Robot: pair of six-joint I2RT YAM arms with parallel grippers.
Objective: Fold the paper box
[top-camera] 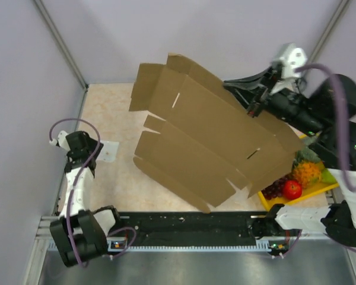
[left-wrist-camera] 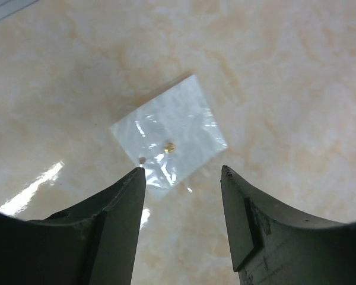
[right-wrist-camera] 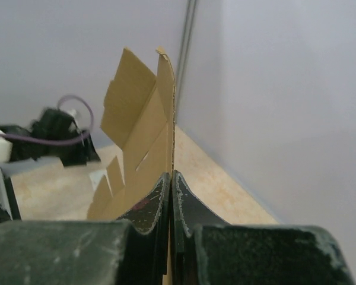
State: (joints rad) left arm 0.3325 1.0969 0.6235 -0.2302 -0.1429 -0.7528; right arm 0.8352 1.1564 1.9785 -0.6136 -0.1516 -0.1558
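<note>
Fruit [top-camera: 292, 189] in yellow tray [top-camera: 315, 192], right claw [right-wrist-camera: 171, 177] pinching paper box [top-camera: 207, 142] edge, left claw [left-wrist-camera: 183, 172] spread over packet [left-wrist-camera: 169, 136]

The black-and-white six-joint left arm [top-camera: 76, 193] is recorded at 8 o'clock in the top view. It is raised from its base at 7 o'clock and bent over at the wrist. The black two-finger left gripper [left-wrist-camera: 183, 172] is pointed downward, with its jaws set well apart. The black-and-white six-joint right arm [top-camera: 320, 119] is extended from 4 o'clock toward 1 o'clock. The black two-finger right gripper [right-wrist-camera: 171, 176] is closed, its fingers pressed flat against both faces of the large brown cardboard die-cut sheet [right-wrist-camera: 143, 124] at its edge.
</note>
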